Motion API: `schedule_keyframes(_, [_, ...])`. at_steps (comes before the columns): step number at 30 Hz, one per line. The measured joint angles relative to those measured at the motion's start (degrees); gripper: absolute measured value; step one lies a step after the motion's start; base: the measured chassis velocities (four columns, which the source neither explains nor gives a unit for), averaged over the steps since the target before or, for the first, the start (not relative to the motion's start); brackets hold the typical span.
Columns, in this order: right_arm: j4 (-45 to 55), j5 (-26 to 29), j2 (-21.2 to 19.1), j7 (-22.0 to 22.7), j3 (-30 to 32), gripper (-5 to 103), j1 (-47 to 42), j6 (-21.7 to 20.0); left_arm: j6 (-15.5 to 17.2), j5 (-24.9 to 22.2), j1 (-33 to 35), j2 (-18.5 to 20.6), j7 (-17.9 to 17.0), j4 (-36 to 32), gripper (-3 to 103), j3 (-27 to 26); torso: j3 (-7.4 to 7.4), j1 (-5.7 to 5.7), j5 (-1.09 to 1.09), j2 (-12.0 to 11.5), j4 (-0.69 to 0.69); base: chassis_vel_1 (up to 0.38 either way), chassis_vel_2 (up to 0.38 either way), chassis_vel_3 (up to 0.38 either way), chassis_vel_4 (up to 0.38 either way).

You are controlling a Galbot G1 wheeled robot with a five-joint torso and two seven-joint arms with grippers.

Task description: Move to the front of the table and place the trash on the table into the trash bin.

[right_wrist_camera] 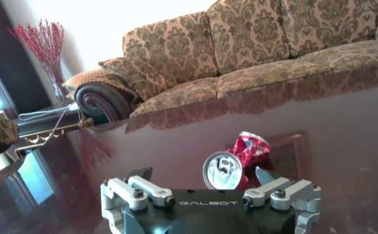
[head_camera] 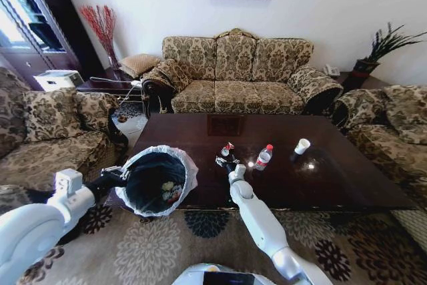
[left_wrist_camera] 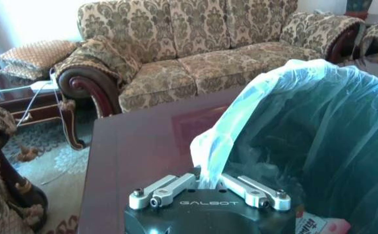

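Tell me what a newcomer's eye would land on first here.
The trash bin, white liner ruffled over its rim, is held at the table's near-left edge by the left gripper, shut on the liner. On the table the open right gripper flanks a crushed red can; a red-capped bottle and paper cup stand beyond.

A glossy, mirror-like dark wood finish is seen on the table (head_camera: 347, 178). The trash bin (head_camera: 157, 181) is lined with thin translucent plastic. The crushed can (right_wrist_camera: 235, 161) is shiny metal. The sofa (head_camera: 233, 75) is matt patterned cloth.
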Motion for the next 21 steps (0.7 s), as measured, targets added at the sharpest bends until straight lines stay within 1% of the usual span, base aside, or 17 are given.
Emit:
schedule_keyframes(5, [-0.2,0.0,0.3,0.3,0.0,100,0.4,0.2,-0.1,-0.1,0.1,0.1,0.0,-0.1,0,-0.1,-0.01,-0.01,0.0,0.0,0.0,-0.095,0.095,0.094,-0.078])
schedule_keyframes(11, [-0.9,0.6,0.8,2.4,0.0,100,0.7,0.1,-0.2,-0.1,0.3,0.0,0.1,-0.3,0,-0.2,0.0,0.0,0.0,0.0,0.01,-0.195,0.188,0.201,-0.19])
schedule_keyframes(13, [-0.9,1.9,0.5,2.4,-0.1,100,0.6,-1.1,-0.2,-0.1,0.3,0.1,0.0,-0.4,0,-0.3,0.03,0.09,-0.01,0.0,-0.01,-0.163,0.152,0.158,-0.174])
schedule_keyframes(16, [-0.7,2.1,0.0,2.0,-0.3,100,0.2,-2.1,-0.3,-0.1,0.4,0.1,0.0,-0.4,0,-0.4,0.05,0.11,-0.01,0.0,-0.05,-0.137,0.104,0.101,-0.078])
schedule_keyframes(18, [0.9,2.4,-0.5,2.0,-0.3,100,-0.6,-4.0,-0.3,-0.1,0.4,0.1,0.0,-0.5,0,-0.5,0.04,0.1,0.02,0.0,-0.02,-0.04,0.008,0.005,-0.011])
schedule_keyframes(21, [2.1,2.4,-1.4,2.0,-0.5,100,-1.6,-5.2,-0.3,-0.1,0.4,0.1,0.1,-0.5,0,-0.5,0.0,0.0,0.01,0.0,-0.01,0.0,0.0,0.0,0.0])
